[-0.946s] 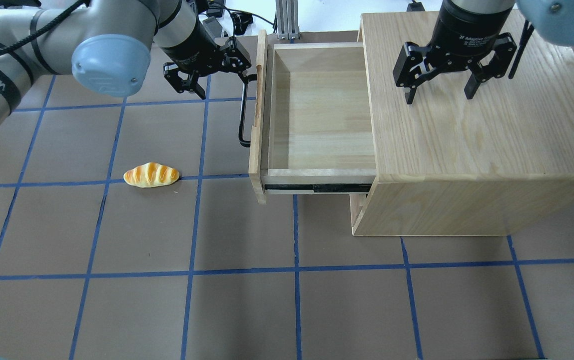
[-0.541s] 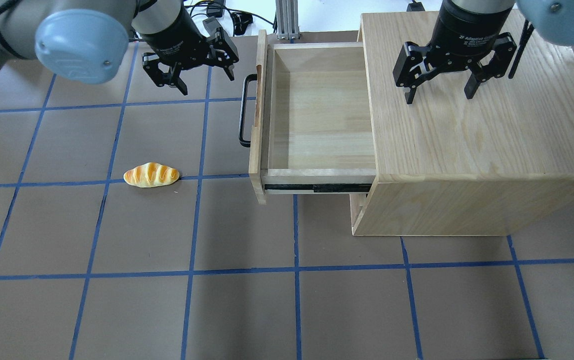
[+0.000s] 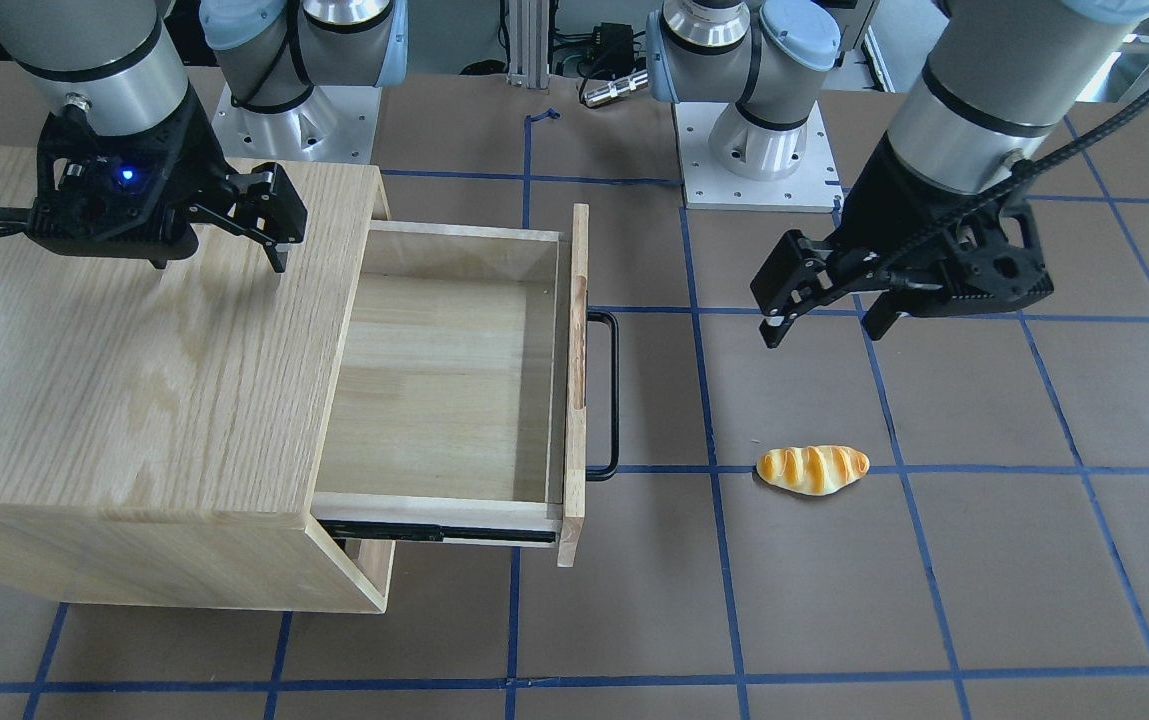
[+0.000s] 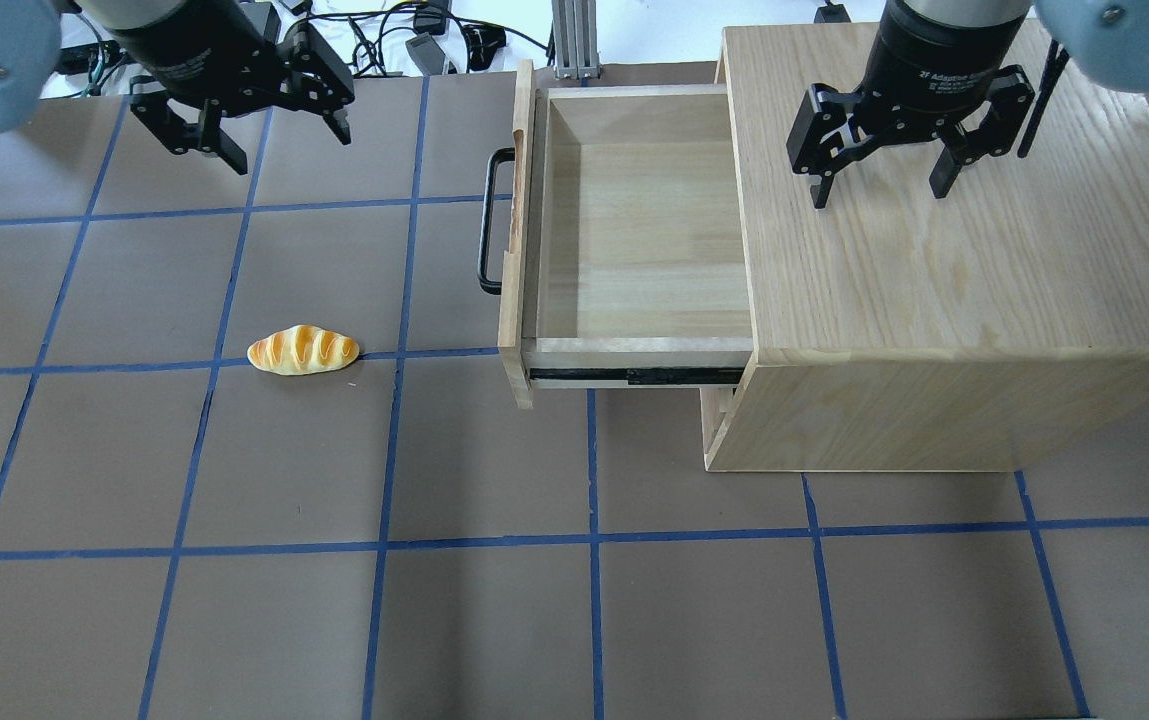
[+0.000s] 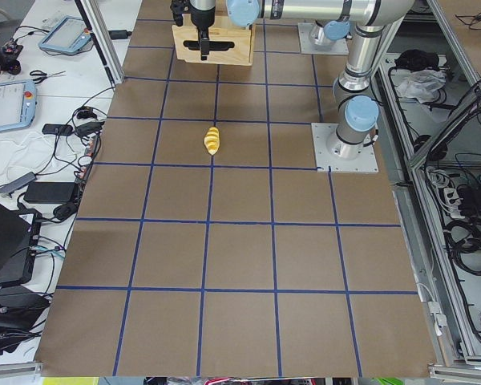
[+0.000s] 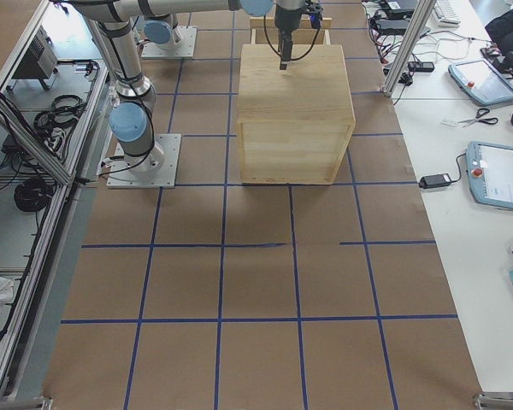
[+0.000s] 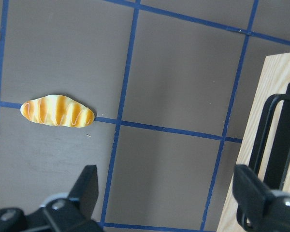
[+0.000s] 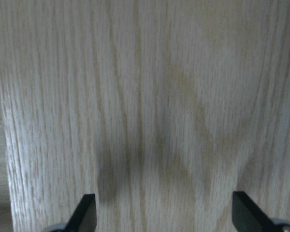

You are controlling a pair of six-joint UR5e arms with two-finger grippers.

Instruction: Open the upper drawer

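The upper drawer (image 4: pixel 644 240) is a light oak box, pulled far out of the cabinet (image 4: pixel 934 300) and empty. Its black bar handle (image 4: pixel 487 222) points to the table's left. In the front-facing view the drawer (image 3: pixel 454 380) and handle (image 3: pixel 614 395) also show. My left gripper (image 4: pixel 289 150) is open and empty, well left of the handle and apart from it; it also shows in the front-facing view (image 3: pixel 824 335). The left wrist view catches the handle (image 7: pixel 275 140) at its right edge. My right gripper (image 4: pixel 879 195) is open and empty just above the cabinet top.
A toy bread roll (image 4: pixel 303 350) lies on the brown mat left of the drawer and also shows in the left wrist view (image 7: pixel 57 110). Blue tape lines grid the mat. Cables and an aluminium post stand at the table's far edge.
My left gripper has drawn away from the drawer handle, moving left and toward the far edge, and has stayed open. The drawer stays pulled out. The right arm has not moved.
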